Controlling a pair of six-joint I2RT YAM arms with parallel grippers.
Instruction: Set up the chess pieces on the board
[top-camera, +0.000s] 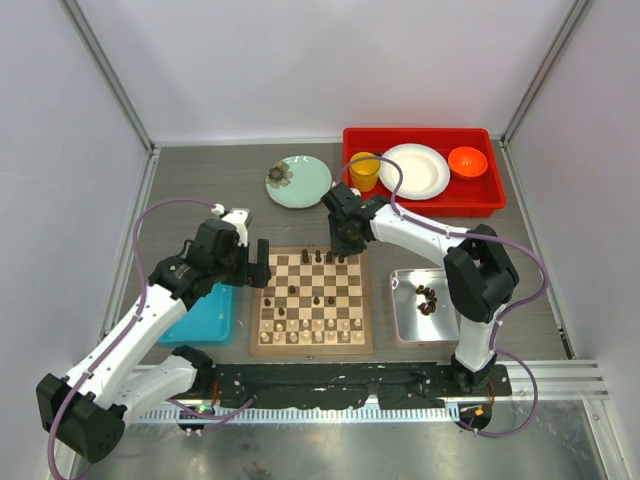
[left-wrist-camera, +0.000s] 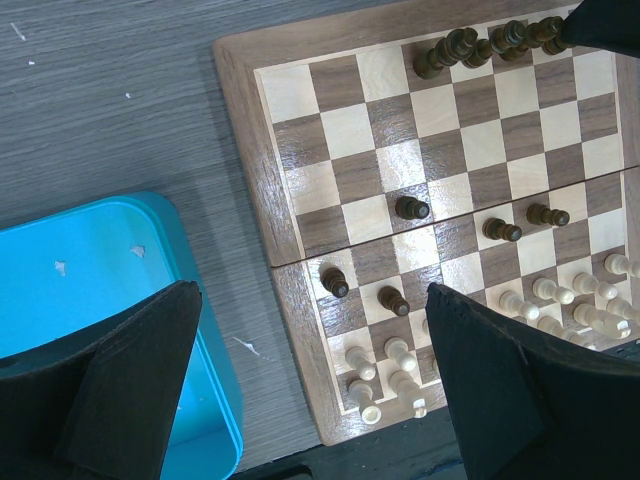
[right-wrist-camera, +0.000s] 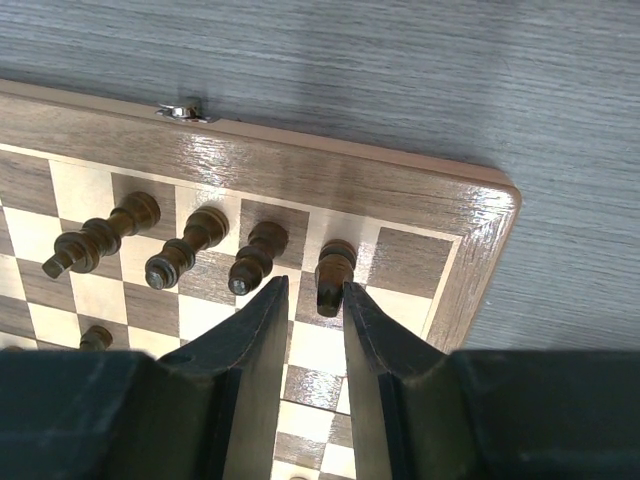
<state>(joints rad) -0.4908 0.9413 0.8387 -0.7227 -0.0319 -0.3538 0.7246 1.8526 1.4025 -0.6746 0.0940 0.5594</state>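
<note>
the right gripper (right-wrist-camera: 312, 288) hangs over the far right corner of the board (right-wrist-camera: 330, 172), its jaws only narrowly parted around the head of a dark chess piece (right-wrist-camera: 336, 265) standing in the back row. a sliver of light square shows beside it, so it is not pinched. the left gripper (left-wrist-camera: 312, 300) is spread wide and empty, straddling the board's left edge and the blue tray (left-wrist-camera: 80, 270).
</note>
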